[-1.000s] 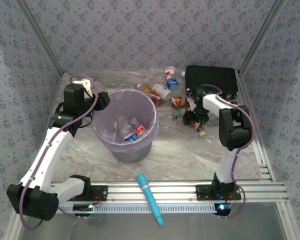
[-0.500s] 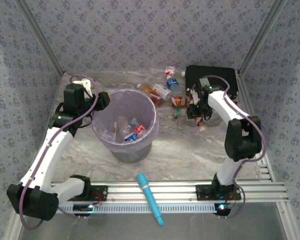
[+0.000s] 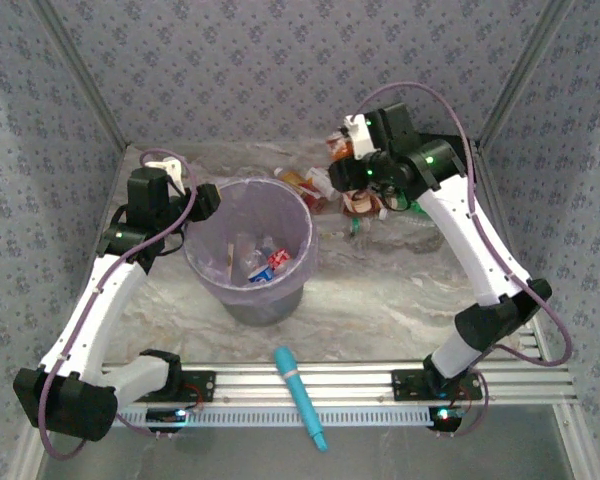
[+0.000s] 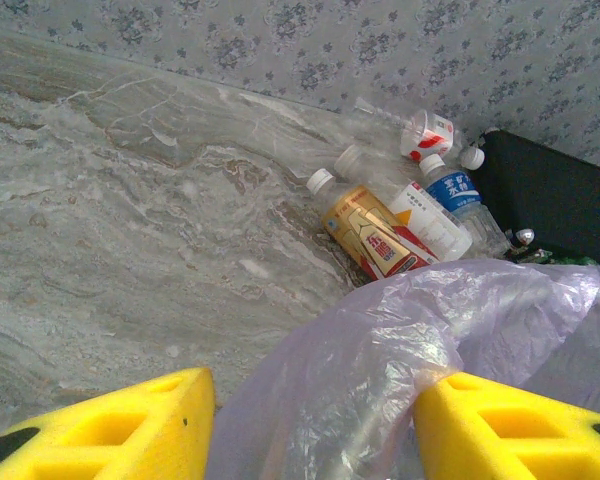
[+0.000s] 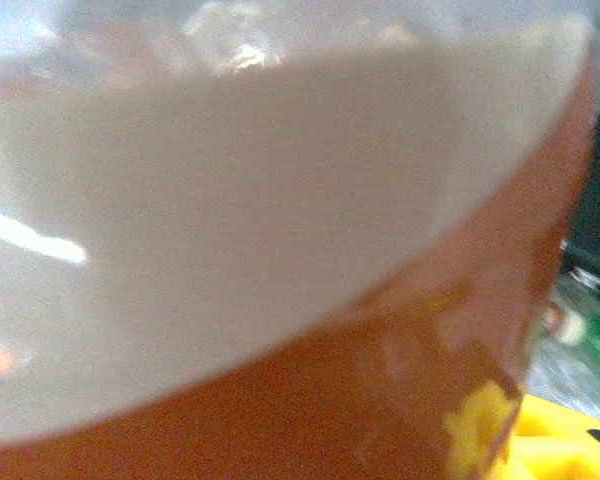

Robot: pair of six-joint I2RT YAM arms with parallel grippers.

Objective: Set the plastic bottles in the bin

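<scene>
The right gripper (image 3: 368, 178) reaches over the far right of the table (image 3: 380, 300), at about 1 o'clock from the bin (image 3: 202, 262), and is clamped on an orange bottle (image 5: 310, 380). In the right wrist view that bottle sits hard against the lens, clear above and orange-brown below, with one yellow finger (image 5: 570, 450) at its lower right (the other finger is hidden behind it). In the top view this gripper overlaps the loose bottles (image 3: 325, 185), a heap on the table between the bin and the black case (image 4: 560, 205), which lies at 3 o'clock of the heap in the far right corner. The left gripper (image 3: 208, 200) sits at the bin's rim, at about 10 o'clock. Its yellow fingers (image 4: 110, 430) stand apart with the bin's crumpled lilac edge between them; whether they pinch that edge or merely straddle it I cannot tell. Past those fingers, toward 1 o'clock in the left wrist view, a yellow-label bottle (image 4: 375, 235), a white-label bottle (image 4: 427, 215) and a blue-label bottle (image 4: 458, 192) lie side by side, caps toward 11 o'clock, with a red-and-white bottle (image 4: 427, 136) beyond them near the wall. The bin stands upright mid-table and holds several binned bottles (image 3: 260, 262), one with a red label. A teal stick (image 3: 300, 398) lies at the bin's 6 o'clock across the near rail, well apart from it.
</scene>
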